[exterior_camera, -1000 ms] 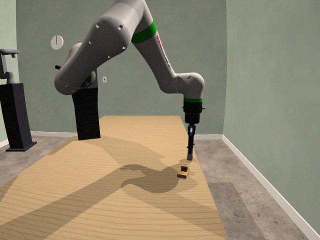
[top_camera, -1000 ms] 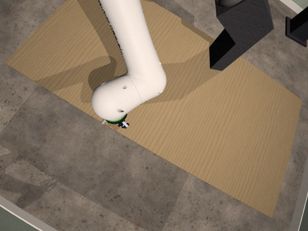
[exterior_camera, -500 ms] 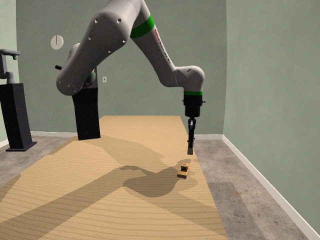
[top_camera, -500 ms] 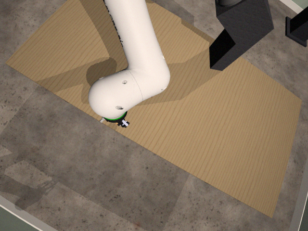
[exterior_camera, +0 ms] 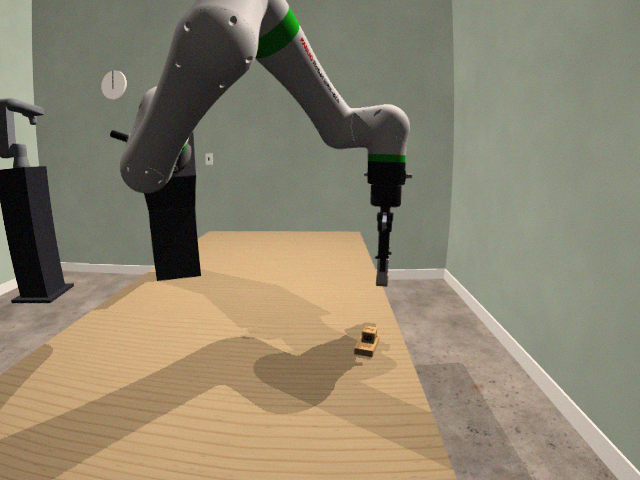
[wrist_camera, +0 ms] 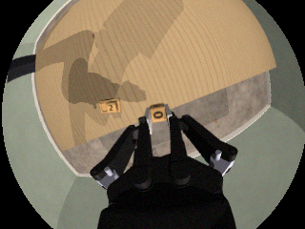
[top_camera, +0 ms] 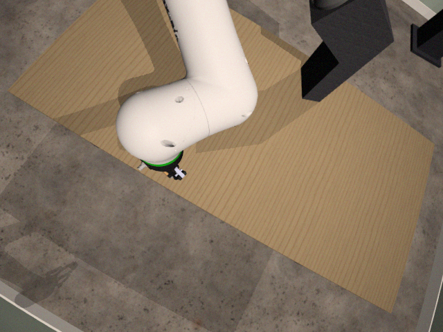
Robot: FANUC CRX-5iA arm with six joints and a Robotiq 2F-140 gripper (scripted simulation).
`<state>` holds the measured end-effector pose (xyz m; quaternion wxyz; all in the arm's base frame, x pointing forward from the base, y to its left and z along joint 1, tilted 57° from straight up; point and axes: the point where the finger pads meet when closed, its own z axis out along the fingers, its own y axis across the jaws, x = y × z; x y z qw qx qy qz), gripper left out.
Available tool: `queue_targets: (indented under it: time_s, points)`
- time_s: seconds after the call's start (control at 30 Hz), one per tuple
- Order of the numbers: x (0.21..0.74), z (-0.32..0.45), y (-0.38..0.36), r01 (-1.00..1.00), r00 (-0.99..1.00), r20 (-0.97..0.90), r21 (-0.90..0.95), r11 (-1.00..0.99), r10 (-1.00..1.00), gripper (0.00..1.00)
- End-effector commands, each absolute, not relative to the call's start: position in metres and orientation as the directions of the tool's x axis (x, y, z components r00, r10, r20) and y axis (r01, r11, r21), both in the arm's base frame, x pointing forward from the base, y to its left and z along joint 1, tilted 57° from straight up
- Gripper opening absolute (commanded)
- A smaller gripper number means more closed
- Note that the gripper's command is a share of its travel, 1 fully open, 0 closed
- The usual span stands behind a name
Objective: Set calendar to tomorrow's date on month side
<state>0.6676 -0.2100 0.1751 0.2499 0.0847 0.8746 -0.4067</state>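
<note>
While the arm [top_camera: 218, 46] [exterior_camera: 315, 82] hangs its wrist near the table edge, the gripper [top_camera: 178, 173] [exterior_camera: 382, 279] [wrist_camera: 157, 111] is clamped on a cube [wrist_camera: 158, 114], fingers partly closed, cube face reading 0. Wood-grain table [top_camera: 322, 185] [exterior_camera: 248, 258] [wrist_camera: 191, 57], arm shadows across it; grey mottled floor, green walls [exterior_camera: 330, 206]. Tray [exterior_camera: 364, 352] [wrist_camera: 117, 111] sits on the table near the edge, below the gripper and apart from it. Orange-tan, one cube [exterior_camera: 369, 334] [wrist_camera: 111, 106] in it, 2 on top.

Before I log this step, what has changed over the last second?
The claw has risen farther above the table, gripping the cube showing 0. No new grasp or release is visible. The tray and the other cube stayed put.
</note>
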Motion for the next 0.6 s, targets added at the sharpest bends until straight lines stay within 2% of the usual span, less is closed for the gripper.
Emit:
queue_targets:
  time_s: [0.0,0.27,0.57]
  points:
    - [0.6676,0.1753,-0.2096,0.351,-0.861,-0.506,-0.669,0.655,-0.055,0.24]
    - [0.6671,0.1761,-0.2104,0.319,-0.873,-0.481,-0.687,0.652,-0.080,0.24]
    - [0.6622,0.1834,-0.2182,0.006,-0.930,-0.221,-0.809,0.588,-0.295,0.24]
